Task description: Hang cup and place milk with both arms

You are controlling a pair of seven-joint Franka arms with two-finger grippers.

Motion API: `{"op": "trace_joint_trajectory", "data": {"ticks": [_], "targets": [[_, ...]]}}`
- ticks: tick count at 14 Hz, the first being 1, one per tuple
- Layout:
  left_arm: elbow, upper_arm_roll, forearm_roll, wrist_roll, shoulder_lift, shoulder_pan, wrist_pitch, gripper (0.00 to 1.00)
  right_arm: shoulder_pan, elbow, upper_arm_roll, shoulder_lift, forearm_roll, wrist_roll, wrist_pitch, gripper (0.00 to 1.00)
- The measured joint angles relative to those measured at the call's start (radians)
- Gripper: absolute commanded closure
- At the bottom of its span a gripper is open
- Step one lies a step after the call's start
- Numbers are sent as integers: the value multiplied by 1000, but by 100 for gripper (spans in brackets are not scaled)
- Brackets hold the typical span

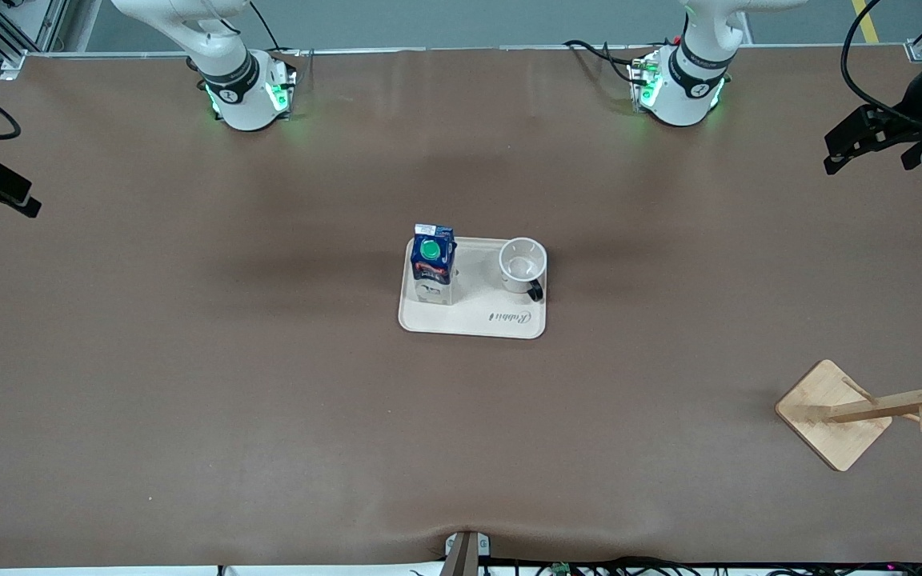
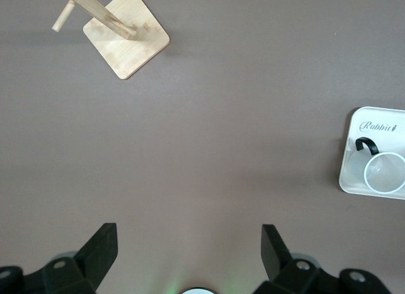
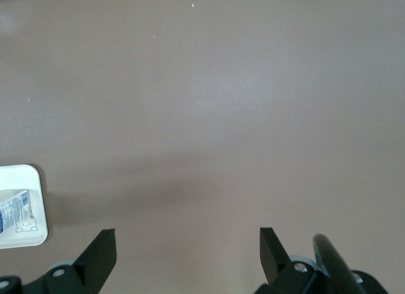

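The white cup (image 1: 523, 264) stands upright on a cream tray (image 1: 477, 322) mid-table, its black handle turned toward the front camera. The dark blue milk carton (image 1: 433, 268) with a green cap stands beside it on the tray, toward the right arm's end. The cup also shows in the left wrist view (image 2: 385, 172), and part of the milk shows in the right wrist view (image 3: 14, 212). My left gripper (image 1: 833, 152) (image 2: 188, 234) is open and empty, high over the left arm's end of the table. My right gripper (image 1: 25, 204) (image 3: 186, 237) is open and empty, high over the right arm's end.
A wooden cup rack (image 1: 837, 412) with pegs stands near the front edge toward the left arm's end; it also shows in the left wrist view (image 2: 126, 35). The brown table (image 1: 269, 400) stretches wide around the tray. Cables lie by the arm bases.
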Motion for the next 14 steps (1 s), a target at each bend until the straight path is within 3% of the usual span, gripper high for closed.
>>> {"op": "trace_joint_trajectory", "data": {"ticks": [11, 14], "targets": [[9, -7, 0, 0, 66, -10, 5, 0, -3, 3, -2, 2, 0, 1, 3, 0], [-44, -45, 0, -16, 102, -19, 95, 0, -3, 3, -2, 3, 0, 1, 2, 0]]}}
